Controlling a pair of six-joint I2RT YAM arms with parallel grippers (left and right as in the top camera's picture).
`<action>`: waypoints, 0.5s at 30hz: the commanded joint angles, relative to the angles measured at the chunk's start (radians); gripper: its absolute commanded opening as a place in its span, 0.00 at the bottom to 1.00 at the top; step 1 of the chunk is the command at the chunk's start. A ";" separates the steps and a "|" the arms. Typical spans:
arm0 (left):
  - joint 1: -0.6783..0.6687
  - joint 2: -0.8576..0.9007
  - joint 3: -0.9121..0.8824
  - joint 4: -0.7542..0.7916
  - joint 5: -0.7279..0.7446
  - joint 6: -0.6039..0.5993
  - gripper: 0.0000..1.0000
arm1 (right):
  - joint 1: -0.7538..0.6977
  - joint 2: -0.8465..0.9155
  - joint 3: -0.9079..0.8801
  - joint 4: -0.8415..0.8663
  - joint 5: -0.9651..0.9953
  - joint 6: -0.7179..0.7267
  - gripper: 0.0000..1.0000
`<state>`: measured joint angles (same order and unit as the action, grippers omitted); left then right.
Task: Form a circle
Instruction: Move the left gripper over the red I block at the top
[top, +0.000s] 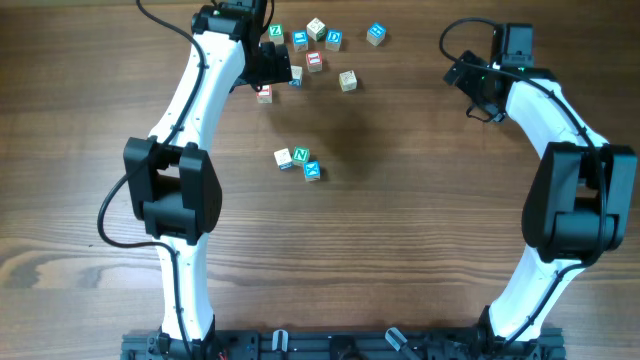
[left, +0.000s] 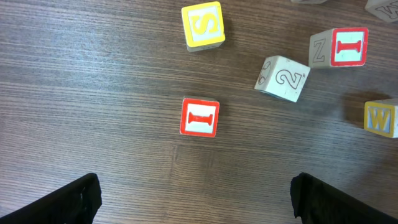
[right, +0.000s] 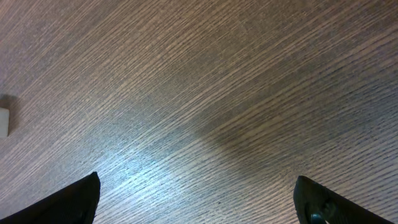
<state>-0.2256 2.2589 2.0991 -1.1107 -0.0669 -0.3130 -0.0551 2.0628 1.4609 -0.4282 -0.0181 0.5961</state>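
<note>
The wooden table (top: 420, 250) is carrying everything. The left arm (top: 185, 110) is reaching toward the far edge, left of centre, and the right arm (top: 560, 130) is reaching toward the far right corner. The left gripper (left: 196, 190) is hanging with its jaws wide apart and gripping nothing. The right gripper (right: 196, 190) is gaping the same way over bare wood. A loose scatter of letter cubes (top: 315, 62) is lying along the far edge. The circle (top: 301, 156) is sitting near the table's middle, well apart from that scatter. Only three cubes are showing in it, pale, green "N" and blue, touching in a short arc. A red "I" cube (left: 199, 117) is lying just ahead of the left gripper.
</note>
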 joint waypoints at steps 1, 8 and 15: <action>-0.002 0.024 -0.007 0.012 0.012 0.018 1.00 | 0.002 0.017 -0.004 0.002 0.010 -0.013 1.00; -0.002 0.088 -0.008 0.078 0.039 0.018 0.69 | 0.002 0.017 -0.004 0.002 0.010 -0.013 1.00; -0.001 0.145 -0.008 0.158 0.034 0.018 0.40 | 0.002 0.017 -0.004 0.002 0.010 -0.013 1.00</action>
<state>-0.2256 2.3699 2.0979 -0.9661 -0.0353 -0.2966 -0.0551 2.0628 1.4609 -0.4282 -0.0181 0.5961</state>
